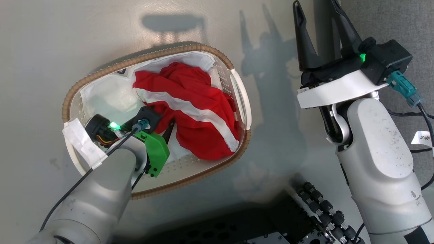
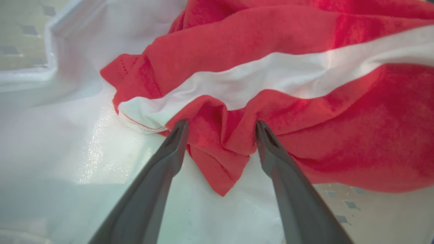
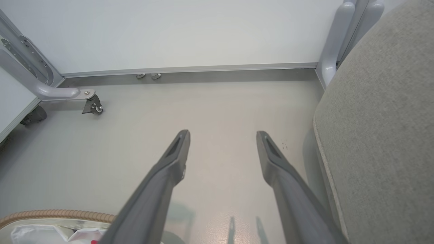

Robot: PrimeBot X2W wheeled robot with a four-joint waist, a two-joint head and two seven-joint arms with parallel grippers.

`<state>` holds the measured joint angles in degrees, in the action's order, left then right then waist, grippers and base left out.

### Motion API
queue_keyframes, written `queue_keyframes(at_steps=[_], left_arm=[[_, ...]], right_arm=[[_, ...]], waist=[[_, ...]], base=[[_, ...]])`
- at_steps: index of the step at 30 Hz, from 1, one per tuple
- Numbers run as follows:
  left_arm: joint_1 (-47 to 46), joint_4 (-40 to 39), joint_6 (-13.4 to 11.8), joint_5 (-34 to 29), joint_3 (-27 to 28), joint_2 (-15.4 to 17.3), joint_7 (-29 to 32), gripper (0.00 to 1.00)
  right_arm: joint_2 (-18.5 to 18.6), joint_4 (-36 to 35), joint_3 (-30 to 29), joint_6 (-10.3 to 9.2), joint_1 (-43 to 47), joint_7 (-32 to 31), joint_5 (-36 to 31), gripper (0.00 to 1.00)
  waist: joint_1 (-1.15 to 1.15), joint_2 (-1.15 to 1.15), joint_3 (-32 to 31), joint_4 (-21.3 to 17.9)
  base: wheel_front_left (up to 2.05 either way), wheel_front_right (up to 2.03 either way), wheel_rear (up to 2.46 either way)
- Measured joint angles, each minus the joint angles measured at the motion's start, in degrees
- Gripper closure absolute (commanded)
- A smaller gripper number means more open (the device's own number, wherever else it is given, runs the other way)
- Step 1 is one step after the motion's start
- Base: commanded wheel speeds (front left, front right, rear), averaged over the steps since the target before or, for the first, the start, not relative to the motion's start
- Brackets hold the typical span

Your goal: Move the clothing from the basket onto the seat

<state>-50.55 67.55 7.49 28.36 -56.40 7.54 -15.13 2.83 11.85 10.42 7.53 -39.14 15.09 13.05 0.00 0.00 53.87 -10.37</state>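
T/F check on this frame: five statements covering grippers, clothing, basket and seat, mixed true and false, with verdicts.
1. The left gripper is down in the basket, jaws apart on either side of a red fold of the clothing. True.
2. The right gripper is shut on the clothing. False: it is open and empty, over the floor beside the seat.
3. Some clothing lies on the seat. False: the clothing in view is in the basket.
4. The clothing has a white stripe. True.
5. The basket stands on the seat. False: it stands on the floor.
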Motion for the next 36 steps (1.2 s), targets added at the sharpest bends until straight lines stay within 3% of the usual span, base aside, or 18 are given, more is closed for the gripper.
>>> queue_keyframes(at_steps=[21,36], left_arm=[[-3.4,1.3,0.0,8.9,-9.4,-1.6,0.5,0.00],[-5.4,3.7,0.0,13.0,-12.2,-2.7,1.0,0.00]], right_arm=[[0.0,-0.9,0.2,0.00,0.0,0.0,0.0,0.00],[0.0,-3.2,0.9,0.00,-0.2,0.0,0.1,0.00]], waist=[[0.00,0.00,3.0,-0.4],[0.00,0.00,4.5,-0.5]], base=[[0.00,0.00,0.00],[0.00,0.00,0.00]])
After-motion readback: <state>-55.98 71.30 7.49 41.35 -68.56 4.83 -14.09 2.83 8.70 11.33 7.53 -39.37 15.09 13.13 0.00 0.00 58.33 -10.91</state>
